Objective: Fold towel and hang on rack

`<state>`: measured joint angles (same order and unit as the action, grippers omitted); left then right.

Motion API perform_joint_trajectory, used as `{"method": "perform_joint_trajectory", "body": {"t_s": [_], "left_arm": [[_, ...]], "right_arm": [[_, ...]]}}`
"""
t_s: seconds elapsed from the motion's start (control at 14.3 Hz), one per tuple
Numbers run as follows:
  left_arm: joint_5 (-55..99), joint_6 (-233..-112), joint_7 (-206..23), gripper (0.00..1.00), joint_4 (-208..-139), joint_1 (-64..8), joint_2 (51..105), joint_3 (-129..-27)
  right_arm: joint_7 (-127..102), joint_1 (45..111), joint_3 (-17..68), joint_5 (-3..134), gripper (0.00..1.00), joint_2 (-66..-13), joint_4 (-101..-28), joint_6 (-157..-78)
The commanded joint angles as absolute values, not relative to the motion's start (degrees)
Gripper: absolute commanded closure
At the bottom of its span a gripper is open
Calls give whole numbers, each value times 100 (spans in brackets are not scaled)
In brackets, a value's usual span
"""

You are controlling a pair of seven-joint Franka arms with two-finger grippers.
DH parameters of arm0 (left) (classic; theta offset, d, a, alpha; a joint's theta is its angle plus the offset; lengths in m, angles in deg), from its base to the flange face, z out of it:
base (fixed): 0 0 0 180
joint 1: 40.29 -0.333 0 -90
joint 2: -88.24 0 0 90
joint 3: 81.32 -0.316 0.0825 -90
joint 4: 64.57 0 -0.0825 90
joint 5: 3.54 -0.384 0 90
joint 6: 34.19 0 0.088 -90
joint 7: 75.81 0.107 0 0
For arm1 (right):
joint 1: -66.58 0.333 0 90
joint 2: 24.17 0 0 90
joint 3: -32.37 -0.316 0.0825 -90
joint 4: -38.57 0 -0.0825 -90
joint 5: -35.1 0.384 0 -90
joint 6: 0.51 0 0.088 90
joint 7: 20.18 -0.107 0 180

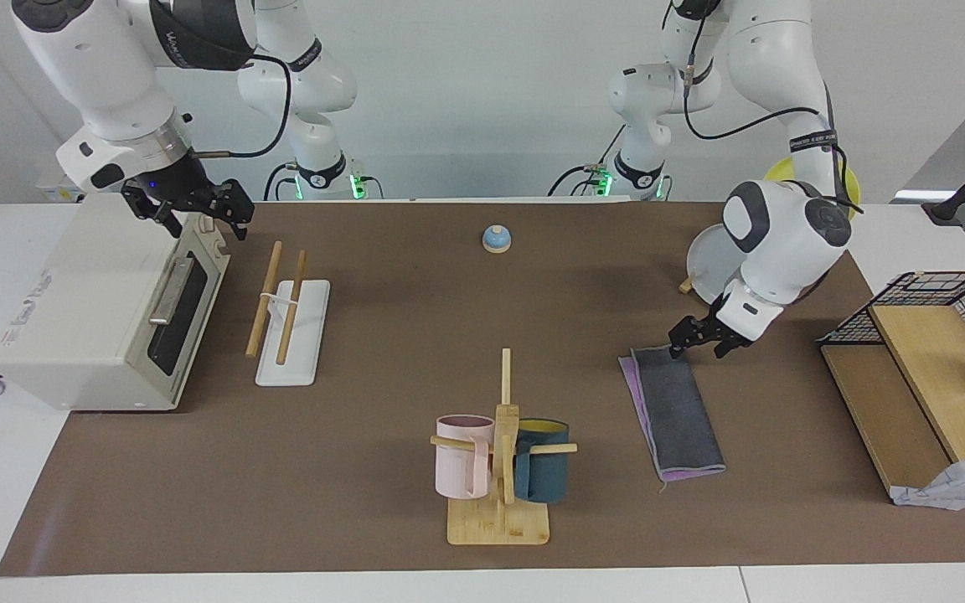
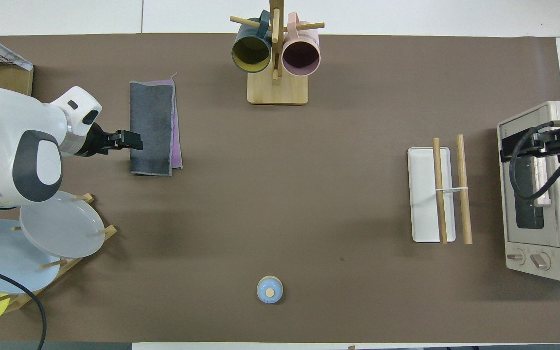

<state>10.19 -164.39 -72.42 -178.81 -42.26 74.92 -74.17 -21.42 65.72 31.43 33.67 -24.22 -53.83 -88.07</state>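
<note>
The towel (image 1: pixel 682 410) lies folded in half on the brown mat, dark grey face up with a purple strip showing along one long edge; it also shows in the overhead view (image 2: pixel 151 126). My left gripper (image 1: pixel 699 350) is open and empty, low beside the towel's long edge toward the left arm's end of the table, and it shows in the overhead view (image 2: pixel 136 140). The rack (image 1: pixel 290 310), two wooden dowels on a white base, lies near the right arm's end (image 2: pixel 440 194). My right gripper (image 1: pixel 206 228) is open and empty, waiting over the toaster oven.
A toaster oven (image 1: pixel 105 310) stands beside the rack. A wooden mug tree (image 1: pixel 501 469) with two mugs stands farthest from the robots. A small blue bell (image 1: pixel 496 239) sits near the robots. A plate stand (image 2: pixel 42 238), a wire basket (image 1: pixel 943 306) and a pale cloth (image 1: pixel 964 486) are at the left arm's end.
</note>
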Motion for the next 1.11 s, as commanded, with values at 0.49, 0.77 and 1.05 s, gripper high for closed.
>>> {"method": "perform_joint_trajectory", "body": {"t_s": [0.49, 0.77, 1.05], "left_arm": [[2036, -17165, -6684, 9, -18085, -4240, 6970, -7368], [2194, -17112, -6684, 27, -18102, -4232, 6970, -7368], [2194, -17051, -6675, 42, -18129, -4223, 6979, -7368]], "right_arm": [[-2148, 6666, 3141, 3905, 0, -2171, -5838, -8770], [-2825, 6605, 3158, 4485, 0, -2171, -5864, -8805], [-4124, 6631, 3167, 5538, 0, -2013, -6311, -9322]]}}
